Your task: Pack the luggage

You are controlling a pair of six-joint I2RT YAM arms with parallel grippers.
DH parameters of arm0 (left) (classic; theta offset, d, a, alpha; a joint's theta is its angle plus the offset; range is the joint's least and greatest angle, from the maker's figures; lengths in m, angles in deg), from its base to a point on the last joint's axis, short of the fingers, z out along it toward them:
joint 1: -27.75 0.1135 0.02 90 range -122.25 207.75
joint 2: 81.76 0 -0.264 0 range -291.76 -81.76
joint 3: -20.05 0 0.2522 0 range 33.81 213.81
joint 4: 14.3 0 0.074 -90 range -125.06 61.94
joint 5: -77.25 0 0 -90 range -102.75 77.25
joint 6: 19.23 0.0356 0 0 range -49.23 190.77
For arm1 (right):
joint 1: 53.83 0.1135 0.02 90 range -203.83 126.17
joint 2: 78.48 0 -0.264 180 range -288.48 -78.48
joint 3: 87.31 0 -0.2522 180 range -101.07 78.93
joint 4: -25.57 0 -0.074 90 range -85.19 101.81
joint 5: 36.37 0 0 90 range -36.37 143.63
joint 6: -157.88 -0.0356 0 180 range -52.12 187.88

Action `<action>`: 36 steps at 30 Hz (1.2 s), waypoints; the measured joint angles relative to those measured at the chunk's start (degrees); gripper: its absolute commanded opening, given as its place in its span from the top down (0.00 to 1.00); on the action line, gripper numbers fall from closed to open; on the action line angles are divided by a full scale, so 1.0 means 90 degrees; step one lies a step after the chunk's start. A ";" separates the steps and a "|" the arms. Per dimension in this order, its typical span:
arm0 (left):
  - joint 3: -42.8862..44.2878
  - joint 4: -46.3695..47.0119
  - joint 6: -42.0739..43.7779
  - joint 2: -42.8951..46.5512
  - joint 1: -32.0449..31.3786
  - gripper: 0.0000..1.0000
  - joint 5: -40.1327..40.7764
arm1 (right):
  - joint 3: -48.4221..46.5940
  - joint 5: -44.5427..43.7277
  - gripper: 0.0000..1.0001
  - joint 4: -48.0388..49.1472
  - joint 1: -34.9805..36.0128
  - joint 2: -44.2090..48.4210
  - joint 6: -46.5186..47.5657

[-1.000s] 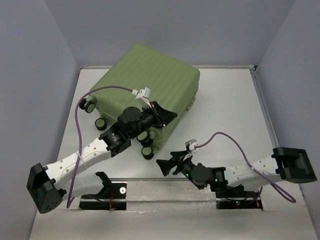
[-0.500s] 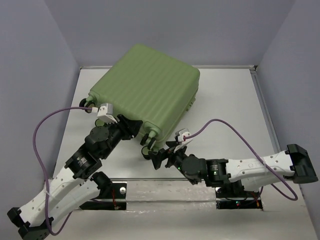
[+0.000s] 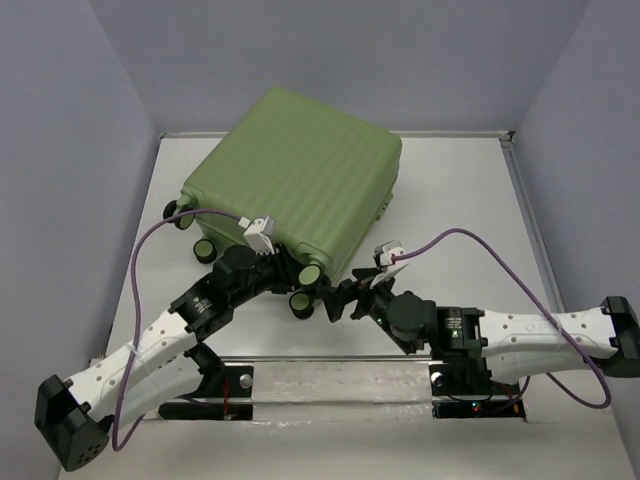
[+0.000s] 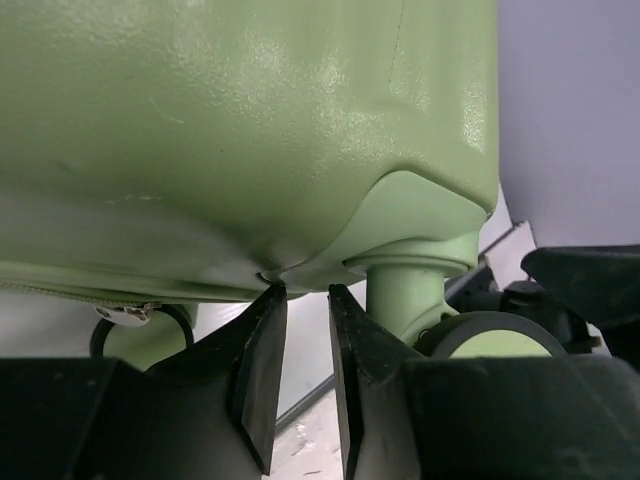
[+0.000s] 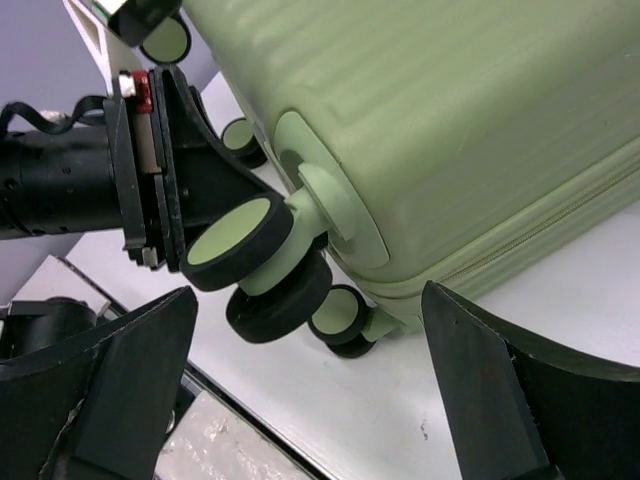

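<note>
From the near left, the left gripper (image 4: 307,300) reaches in to the near corner of the suitcase (image 3: 300,170). Its fingers (image 4: 262,360) stand a narrow slit apart with nothing between them. The tips touch the shell's lower edge, just beside a wheel post (image 4: 405,295). The suitcase lies flat on the table (image 3: 460,200), toward the back and left of middle, turned at an angle. It is shut and its zip seam (image 5: 540,228) is closed, so whatever is inside is hidden. Its wheels (image 3: 203,247) line the side facing the arms. From the right, the right gripper (image 3: 340,298) comes in with its jaws wide, holding nothing. It points at the corner wheel (image 5: 235,245), near it but apart.
</note>
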 measured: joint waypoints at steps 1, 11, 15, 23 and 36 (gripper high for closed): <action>0.0000 0.0112 -0.0056 -0.0102 -0.0017 0.68 -0.0109 | 0.0039 0.0017 0.00 -0.0039 -0.0046 0.0119 -0.0005; 0.0481 0.0852 -0.0070 -0.1503 -0.0610 0.70 -0.0379 | -0.0367 0.0357 0.00 -0.0729 -0.0357 -0.0126 0.0134; 0.0500 0.0838 -0.0053 -0.1644 -0.0639 0.70 -0.0357 | -0.0605 0.0724 0.02 -0.0874 -0.0546 -0.0362 0.0226; 0.0505 0.1008 -0.0058 -0.1746 -0.0707 0.70 -0.0325 | -0.0546 0.1552 0.16 -0.0979 -0.1285 -0.0250 0.0114; 0.0578 0.1044 0.0087 -0.1715 -0.0750 0.63 -0.0085 | -0.0313 0.1722 0.93 -0.0947 -0.1501 -0.0027 -0.0121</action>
